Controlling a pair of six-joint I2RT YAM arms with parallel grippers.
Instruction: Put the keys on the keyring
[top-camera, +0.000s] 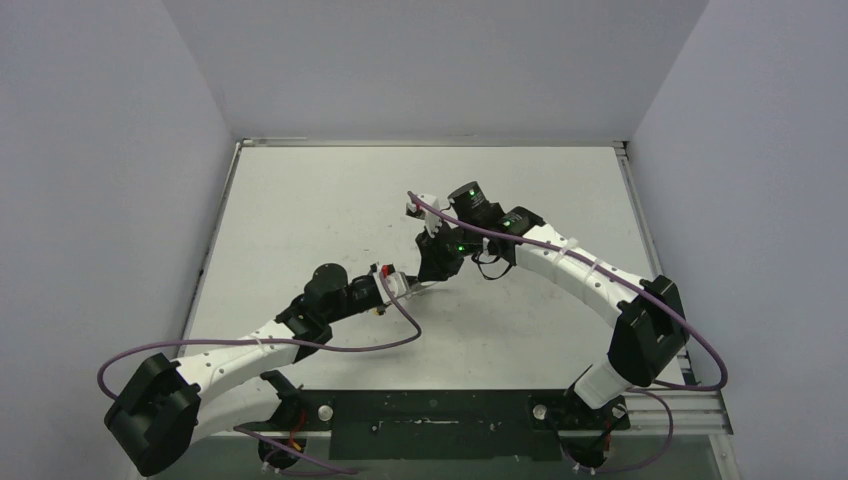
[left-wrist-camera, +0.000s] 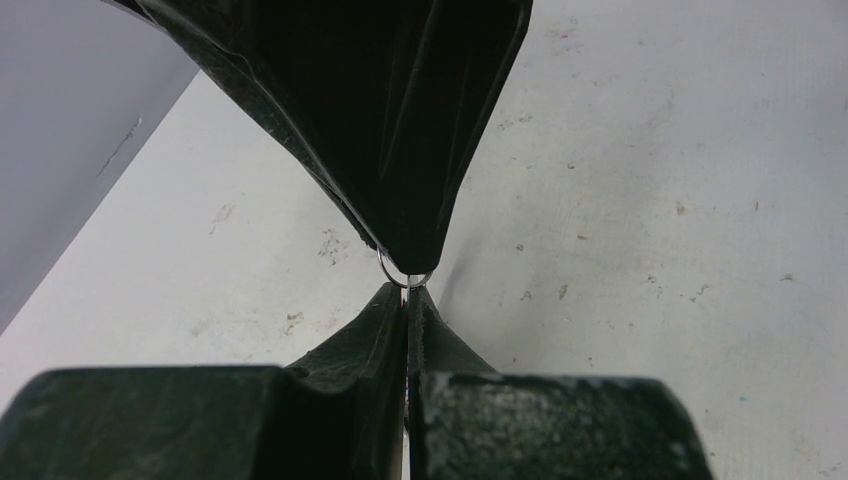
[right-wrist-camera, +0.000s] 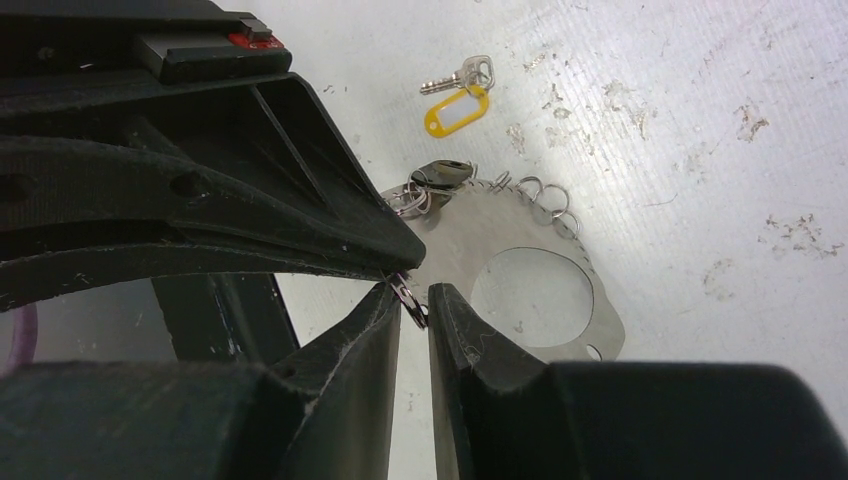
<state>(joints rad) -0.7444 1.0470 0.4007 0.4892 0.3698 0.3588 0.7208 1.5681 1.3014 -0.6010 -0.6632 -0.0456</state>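
Scuffed white table (top-camera: 300, 200), pale grey walls (top-camera: 430, 60). The left gripper (left-wrist-camera: 407, 296) is closed, apparently pinching a small ring (left-wrist-camera: 405, 279); the right gripper (right-wrist-camera: 417, 295) jaws stand narrowly apart around it. The keyring (right-wrist-camera: 465, 230) lies just beyond the right gripper, the yellow-tagged key (right-wrist-camera: 458, 102) farther out.

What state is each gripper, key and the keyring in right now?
Left gripper: shut on a small ring.
Right gripper: jaws narrowly apart around that small ring, grip not certain.
Yellow-tagged key: loose on the table, apart from the keyring.
Black-headed key: among the rings at the keyring's edge; attachment unclear.
Keyring: silvery plate by the fingertips, rings strung along its edge.
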